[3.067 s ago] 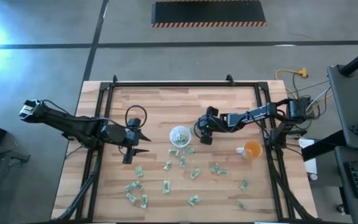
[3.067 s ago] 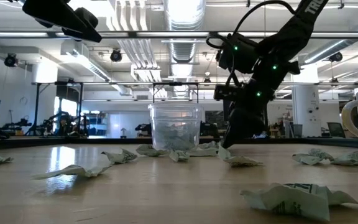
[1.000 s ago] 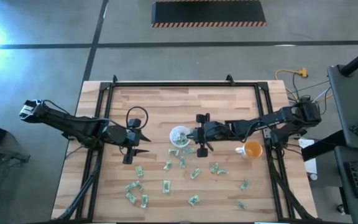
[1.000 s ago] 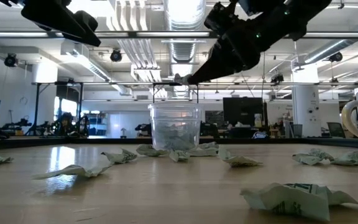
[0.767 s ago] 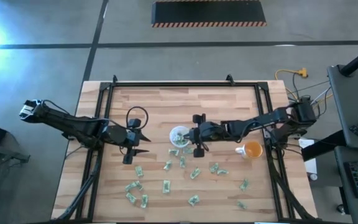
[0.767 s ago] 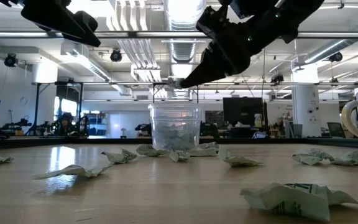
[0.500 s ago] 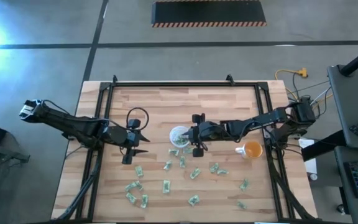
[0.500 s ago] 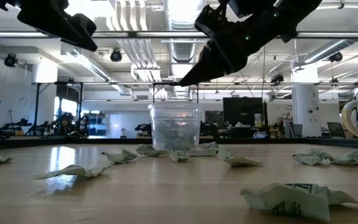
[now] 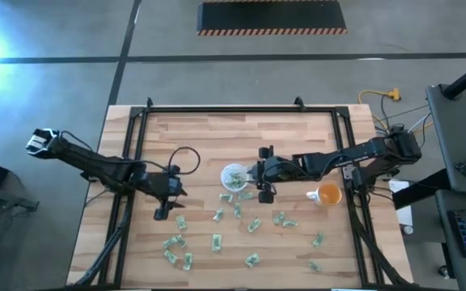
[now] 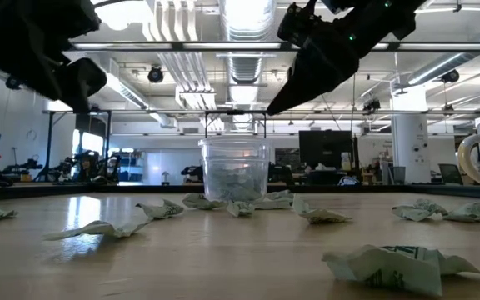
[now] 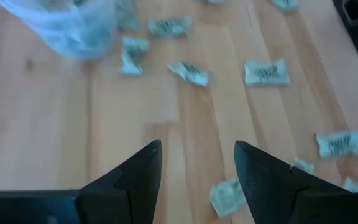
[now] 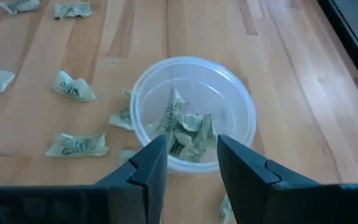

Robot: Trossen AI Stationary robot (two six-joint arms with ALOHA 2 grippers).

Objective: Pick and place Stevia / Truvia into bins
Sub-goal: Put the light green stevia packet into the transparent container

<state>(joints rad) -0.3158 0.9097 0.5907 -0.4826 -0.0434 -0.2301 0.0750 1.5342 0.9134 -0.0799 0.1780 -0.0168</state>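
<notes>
Several green-and-white Stevia packets lie scattered on the near half of the wooden table. The translucent cup stands upright on its base at the middle, with a few packets inside. My right gripper hovers open just right of the cup and above its rim, with nothing between its fingers. My left gripper is open over bare wood left of the cup, tilted down, with a packet on the table just ahead of its fingers.
An orange cup stands on the table to the right, beside my right arm. A black frame runs around the table's edges. More packets lie near the front left; the table's far half is bare wood.
My right gripper reached left over the cup, then drew back to the right. The pale packet at its fingertips a second ago is no longer there. My left gripper has sunk toward the table and its near edge, rolling a little as it went.
</notes>
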